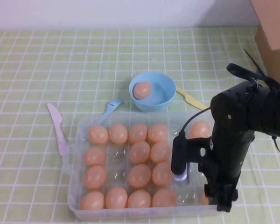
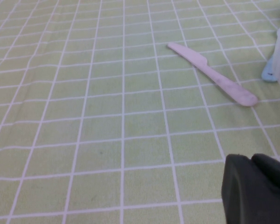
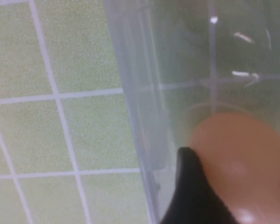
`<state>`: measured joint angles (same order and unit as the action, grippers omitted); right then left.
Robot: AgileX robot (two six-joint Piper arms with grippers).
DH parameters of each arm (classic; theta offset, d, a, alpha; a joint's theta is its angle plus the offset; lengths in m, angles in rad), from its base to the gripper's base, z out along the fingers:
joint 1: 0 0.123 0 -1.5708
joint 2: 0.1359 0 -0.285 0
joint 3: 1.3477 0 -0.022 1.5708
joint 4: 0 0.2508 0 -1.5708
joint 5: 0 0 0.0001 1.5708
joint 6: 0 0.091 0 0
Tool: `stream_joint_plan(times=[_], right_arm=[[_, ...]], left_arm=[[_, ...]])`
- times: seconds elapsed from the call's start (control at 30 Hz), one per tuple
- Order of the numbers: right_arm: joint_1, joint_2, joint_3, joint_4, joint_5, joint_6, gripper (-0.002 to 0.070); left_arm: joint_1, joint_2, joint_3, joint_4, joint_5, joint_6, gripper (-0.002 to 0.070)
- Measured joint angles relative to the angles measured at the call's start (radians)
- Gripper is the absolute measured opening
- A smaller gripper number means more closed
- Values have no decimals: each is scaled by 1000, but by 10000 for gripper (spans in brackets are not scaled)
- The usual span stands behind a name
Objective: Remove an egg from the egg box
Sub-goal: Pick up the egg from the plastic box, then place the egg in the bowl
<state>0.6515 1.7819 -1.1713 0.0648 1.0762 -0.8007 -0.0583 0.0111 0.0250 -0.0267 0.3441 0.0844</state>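
The clear egg box [image 1: 76, 201] lies at the table's front with several orange-tan eggs in its cups, and some cups are bare. My right gripper [image 1: 218, 198] reaches down into the box's front right corner. In the right wrist view one black finger [image 3: 191, 196] presses against an egg [image 3: 242, 158] beside the box wall [image 3: 135, 93]; the other finger is out of view. My left gripper [image 2: 256, 163] is shut and empty, raised over the tablecloth to the left of the box. It is outside the high view.
A light-blue bowl [image 1: 163, 93] behind the box holds one egg [image 1: 142, 89]. A pink knife [image 1: 58, 128] lies left of the box, also in the left wrist view [image 2: 210, 72]. A blue fork [image 1: 113, 106], a yellow knife [image 1: 191, 98] and a cardboard box [image 1: 273, 32] lie further back.
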Motion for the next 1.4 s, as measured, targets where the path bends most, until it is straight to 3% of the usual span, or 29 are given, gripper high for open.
stream_joint_plan(times=[0.17,0.5,0.97,1.13,1.4], right_arm=[[-2,10,-47,-2,47,0,356],[-2,12,-351,-13,127,113,355],[-103,146,-437,-40,-547,323,355],[-117,258,-437,-33,-691,328,355],[-118,322,-437,-4,-753,330,358]], left_arm=[[0,0,0,0,0,0,-4],[0,0,0,0,0,0,-4],[0,0,0,0,0,0,-4],[0,0,0,0,0,0,-4],[0,0,0,0,0,0,-4]])
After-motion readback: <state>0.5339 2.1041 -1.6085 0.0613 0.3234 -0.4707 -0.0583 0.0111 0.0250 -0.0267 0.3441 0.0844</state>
